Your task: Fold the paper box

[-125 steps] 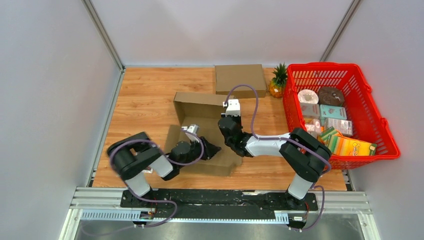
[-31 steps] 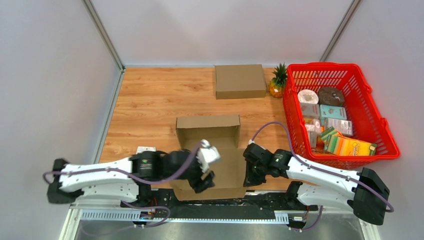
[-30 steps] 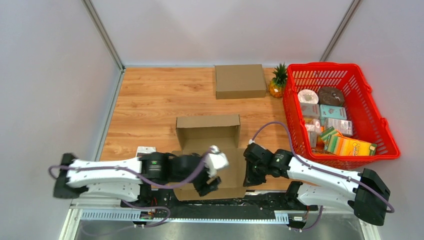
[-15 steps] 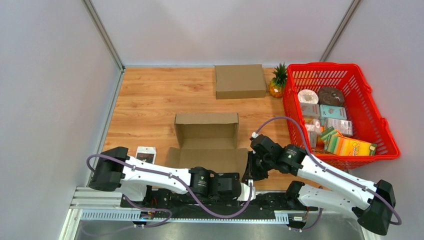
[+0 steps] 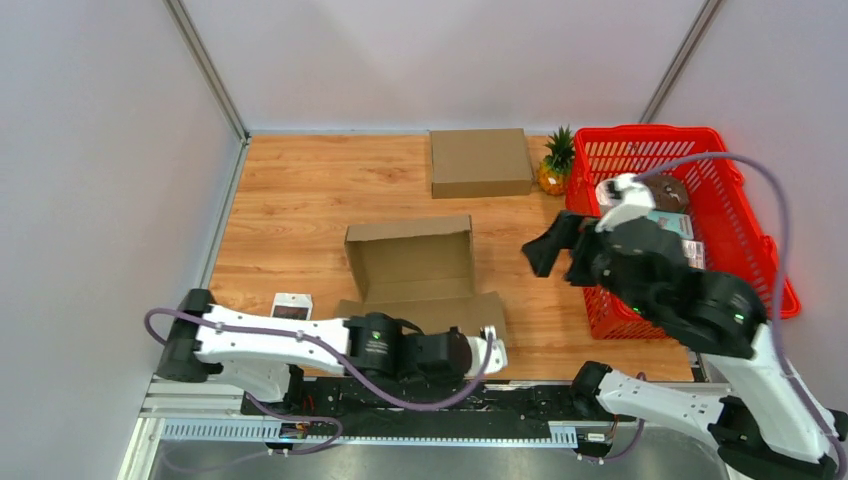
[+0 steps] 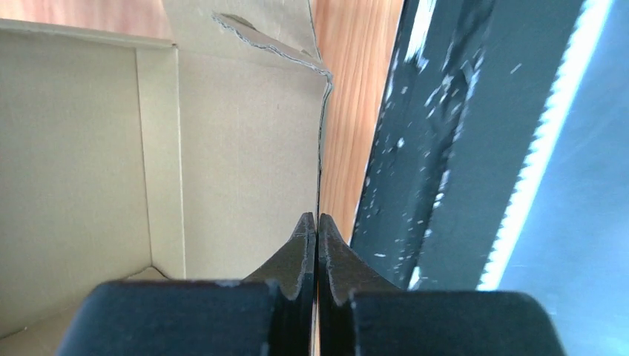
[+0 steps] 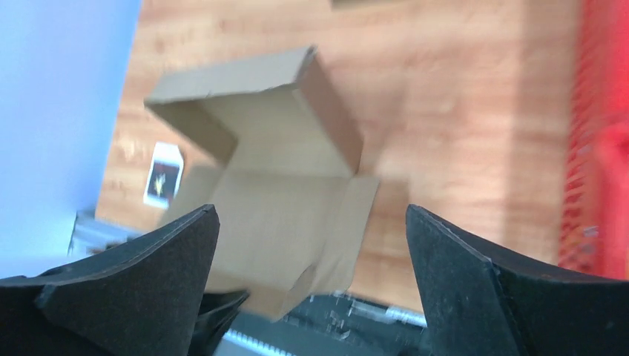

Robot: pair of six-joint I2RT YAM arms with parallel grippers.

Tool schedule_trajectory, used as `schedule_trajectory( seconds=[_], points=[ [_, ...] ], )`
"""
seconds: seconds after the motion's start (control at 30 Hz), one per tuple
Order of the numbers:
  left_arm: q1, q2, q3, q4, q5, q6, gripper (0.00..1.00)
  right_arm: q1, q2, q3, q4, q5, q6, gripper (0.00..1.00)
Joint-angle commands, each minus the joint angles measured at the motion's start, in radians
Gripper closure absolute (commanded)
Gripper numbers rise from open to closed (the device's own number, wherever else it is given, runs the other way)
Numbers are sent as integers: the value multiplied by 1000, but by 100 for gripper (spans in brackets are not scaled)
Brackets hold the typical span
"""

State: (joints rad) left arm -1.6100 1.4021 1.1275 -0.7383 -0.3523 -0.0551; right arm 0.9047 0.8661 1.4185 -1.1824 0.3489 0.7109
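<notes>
**Paper box half-formed, front flap not yet raised**

The paper box (image 5: 410, 265) sits on the worktop (image 5: 300, 190) toward its near edge. Its back and side walls stand, but the wide front flap lies flat and nothing is closed over, so most of the folding seems left. The left end effector (image 6: 319, 219) is clenched, apparently pinching that flap's right edge. The right end effector (image 7: 311, 215) hangs high above, released and empty. No writing is legible on the box, and the packets in the red basket (image 5: 640, 130) are too small to read.

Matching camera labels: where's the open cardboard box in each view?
Top external: open box at mid-table, near flap towards the arm bases.
Left wrist: box fills the left half, seen close up.
Right wrist: box at centre, blurred.
Shared landmark: wooden tabletop.
</notes>
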Motion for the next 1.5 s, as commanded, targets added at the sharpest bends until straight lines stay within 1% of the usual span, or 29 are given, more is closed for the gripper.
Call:
schedule_trajectory(
  seconds=[0.0,0.1,0.13,0.17,0.23,0.27,0.33,0.37,0.43,0.47,0.53,0.57,0.63,0.67,0.7,0.77,0.8,0.87,0.93,1.0,1.03,1.1,1.17,1.23,1.3,1.33,1.37,1.43,1.47],
  points=[
    [77,-165,136,-64,124,-123,100,-4,-58,135,-160,318,-116,0],
    [174,-207,198,-67,241,-233,100,-4,-105,135,-155,288,-84,0],
    [235,-213,215,-67,266,-271,100,-4,-122,122,-149,270,-74,0],
    [258,-219,235,-64,286,-348,100,-6,-140,97,-140,262,-73,0],
    [315,-235,290,-65,263,-440,100,-4,-179,18,-111,221,-94,0],
    [388,-238,308,-70,251,-550,100,-4,-182,-9,-102,188,-111,0],
    [467,-256,334,-29,262,-659,100,-4,-151,-76,-91,95,-143,0],
    [542,-267,330,-1,247,-774,100,-4,-132,-96,-85,64,-149,0],
    [608,-302,287,106,208,-886,100,-6,-72,-150,-74,0,-160,0],
    [637,-311,269,144,164,-998,100,-3,-53,-167,-66,-13,-160,0],
    [720,-325,226,224,106,-1092,100,-4,-45,-243,15,-48,-175,0],
    [739,-324,219,221,26,-1202,100,-3,-56,-277,61,-65,-188,0],
    [780,-312,192,237,-64,-1281,100,-4,-85,-346,222,-167,-220,0],
    [791,-302,187,234,-139,-1346,100,-1,-94,-424,289,-212,-261,0],
    [803,-279,183,234,-164,-1367,100,2,-110,-467,410,-246,-272,0],
    [837,-255,186,208,-224,-1439,100,28,-113,-545,496,-272,-301,0],
    [849,-232,183,195,-232,-1460,100,46,-111,-565,560,-258,-309,0],
    [884,-218,169,197,-237,-1519,100,120,-122,-627,648,-133,-343,0],
    [901,-215,135,217,-235,-1565,100,163,-139,-736,837,-18,-387,0],
    [912,-219,112,249,-272,-1571,100,198,-134,-809,1017,13,-401,0],
    [914,-219,114,249,-290,-1572,100,209,-127,-829,1077,91,-403,0],
    [921,-216,129,235,-312,-1571,100,211,-73,-857,1221,171,-418,0],
    [932,-219,130,238,-324,-1571,100,211,-6,-831,1262,194,-430,0],
    [943,-230,123,246,-318,-1569,100,209,43,-791,1284,307,-430,6],
    [956,-247,100,275,-298,-1565,89,195,112,-793,1369,364,-455,17],
    [958,-255,94,284,-298,-1556,82,153,132,-808,1407,326,-467,25],
    [961,-258,80,290,-292,-1554,64,129,158,-811,1437,288,-462,40],
    [984,-273,69,330,-237,-1505,49,73,186,-800,1471,233,-450,42],
    [992,-285,64,341,-217,-1482,32,56,209,-770,1462,211,-449,41]
  ],
)
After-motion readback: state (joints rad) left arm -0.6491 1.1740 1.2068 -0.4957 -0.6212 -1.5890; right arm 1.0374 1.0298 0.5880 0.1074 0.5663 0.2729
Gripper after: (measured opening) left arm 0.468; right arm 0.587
